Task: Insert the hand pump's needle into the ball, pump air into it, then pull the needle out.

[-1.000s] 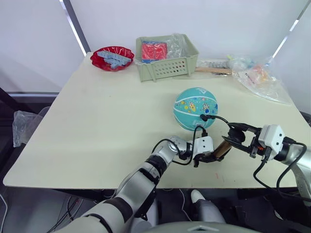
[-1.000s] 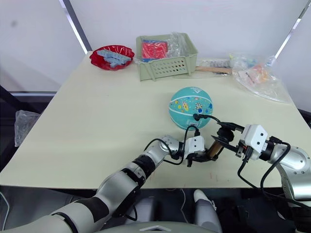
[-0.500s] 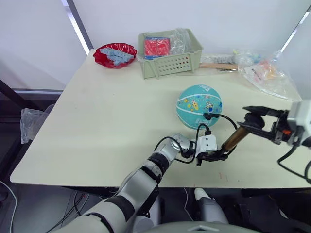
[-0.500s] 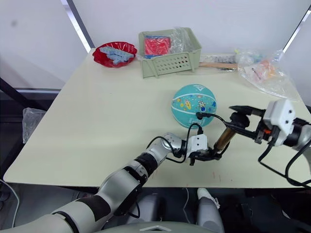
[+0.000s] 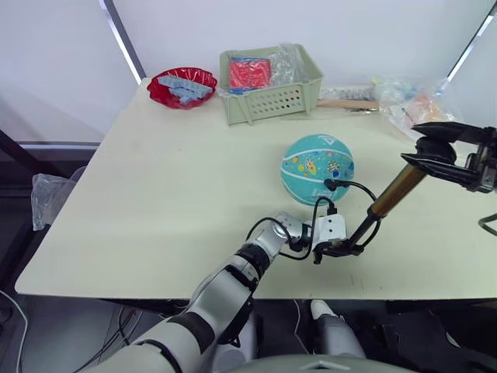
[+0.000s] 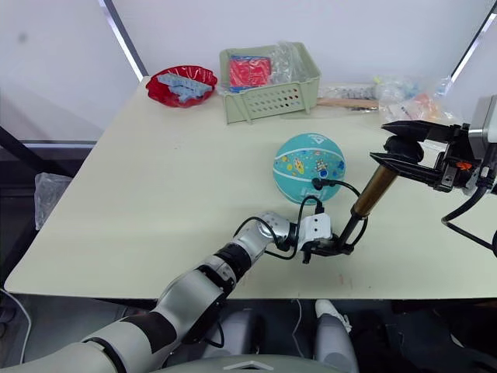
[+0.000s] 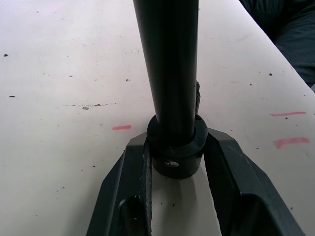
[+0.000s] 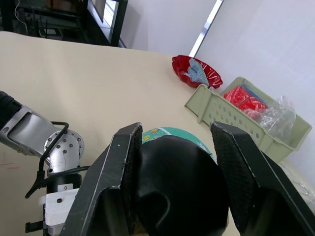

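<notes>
Fingers of my left gripper point(image 7: 177, 162) clamp the black base cap of the hand pump point(image 6: 373, 190), which slants up to my right gripper point(image 5: 435, 151), closed on its handle. Just beyond, the ball point(image 5: 317, 168) rests on the table point(image 5: 155, 179), hose running to it.

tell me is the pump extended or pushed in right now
Extended: the hand pump shows a thin black rod between the left gripper at its base and the bronze barrel held by the right gripper.

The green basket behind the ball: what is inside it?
Inside the green basket lie a red packet and crumpled clear plastic. The basket's walls and the plastic cover whatever lies lower down.
</notes>
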You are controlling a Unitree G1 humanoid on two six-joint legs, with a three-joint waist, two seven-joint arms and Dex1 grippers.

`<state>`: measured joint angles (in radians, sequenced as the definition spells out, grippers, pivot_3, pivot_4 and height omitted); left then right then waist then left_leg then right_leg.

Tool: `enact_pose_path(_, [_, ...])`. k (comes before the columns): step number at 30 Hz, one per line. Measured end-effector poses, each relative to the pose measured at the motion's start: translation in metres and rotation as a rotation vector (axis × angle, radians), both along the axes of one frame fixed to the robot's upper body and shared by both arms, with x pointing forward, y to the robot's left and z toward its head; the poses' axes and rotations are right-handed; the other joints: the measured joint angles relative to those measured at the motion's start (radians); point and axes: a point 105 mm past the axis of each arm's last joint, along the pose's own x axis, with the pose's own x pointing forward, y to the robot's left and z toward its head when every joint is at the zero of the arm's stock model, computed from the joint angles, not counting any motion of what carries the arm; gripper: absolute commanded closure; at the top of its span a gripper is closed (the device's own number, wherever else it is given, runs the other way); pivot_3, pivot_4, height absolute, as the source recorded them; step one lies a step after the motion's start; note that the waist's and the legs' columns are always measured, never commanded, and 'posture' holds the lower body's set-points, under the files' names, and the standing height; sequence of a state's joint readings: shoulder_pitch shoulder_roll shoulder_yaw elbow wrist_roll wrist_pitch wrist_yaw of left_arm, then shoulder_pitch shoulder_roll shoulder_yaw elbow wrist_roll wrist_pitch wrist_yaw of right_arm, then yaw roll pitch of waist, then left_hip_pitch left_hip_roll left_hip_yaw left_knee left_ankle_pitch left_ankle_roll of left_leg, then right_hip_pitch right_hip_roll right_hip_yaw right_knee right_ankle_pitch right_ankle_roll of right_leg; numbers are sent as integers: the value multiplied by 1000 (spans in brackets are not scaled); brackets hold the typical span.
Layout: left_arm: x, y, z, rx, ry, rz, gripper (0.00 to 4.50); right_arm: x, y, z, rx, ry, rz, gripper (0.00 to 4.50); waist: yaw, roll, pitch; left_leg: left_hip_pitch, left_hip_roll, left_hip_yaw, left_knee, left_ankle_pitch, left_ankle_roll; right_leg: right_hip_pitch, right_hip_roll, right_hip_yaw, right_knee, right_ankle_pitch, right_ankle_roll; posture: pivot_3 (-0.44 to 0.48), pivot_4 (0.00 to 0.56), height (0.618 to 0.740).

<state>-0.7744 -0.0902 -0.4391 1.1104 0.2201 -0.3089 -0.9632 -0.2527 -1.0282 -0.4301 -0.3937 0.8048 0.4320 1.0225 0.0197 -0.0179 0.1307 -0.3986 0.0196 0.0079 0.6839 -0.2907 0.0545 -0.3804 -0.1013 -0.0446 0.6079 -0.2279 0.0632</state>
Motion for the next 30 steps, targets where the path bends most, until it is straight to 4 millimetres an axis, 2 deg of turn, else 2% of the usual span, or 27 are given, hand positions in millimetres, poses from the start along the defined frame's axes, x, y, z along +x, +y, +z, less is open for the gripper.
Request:
enact_pose_path(6, [0, 0, 0, 0, 1, 0, 3475, -3, -4, -3, 2, 6, -21, 2794, 0, 0, 0, 0, 0, -1, 0, 0, 0, 0, 0, -1, 0, 0, 0, 0, 150, 738])
enact_pose_path(10, [0, 1, -2, 1, 2, 8, 3475, -6, -6, -15, 15, 1, -32, 2794, -1, -5, -2, 2, 0, -1, 0, 0, 0, 1, 0, -1, 0, 0, 0, 0, 150, 738])
enact_pose_path(17, [0, 5, -6, 9, 8, 19, 3475, -3, 3, -55, 43, 40, -32, 2794, -3, -13, -11, 3, 2, -2, 0, 0, 0, 1, 2, -1, 0, 0, 0, 0, 150, 738])
enact_pose_path(18, [-1, 5, -7, 10, 11, 21, 3475, -2, 3, -69, 46, 48, -40, 2794, -4, -16, -14, 3, 2, -2, 0, 0, 0, 1, 2, -1, 0, 0, 0, 0, 150, 738])
enact_pose_path(25, [-1, 6, -8, 14, 12, 27, 3475, 2, 10, -114, 22, 62, -46, 2795, -5, -19, -20, 5, 2, -3, -1, 0, 0, 3, 3, -1, 0, 0, 0, 0, 150, 738])
enact_pose_path(30, [-1, 6, -9, 14, 14, 29, 3475, 3, 14, -138, 2, 84, -50, 2795, -5, -21, -22, 5, 2, -3, -1, 0, 0, 3, 3, -1, 0, 0, -1, 0, 150, 738])
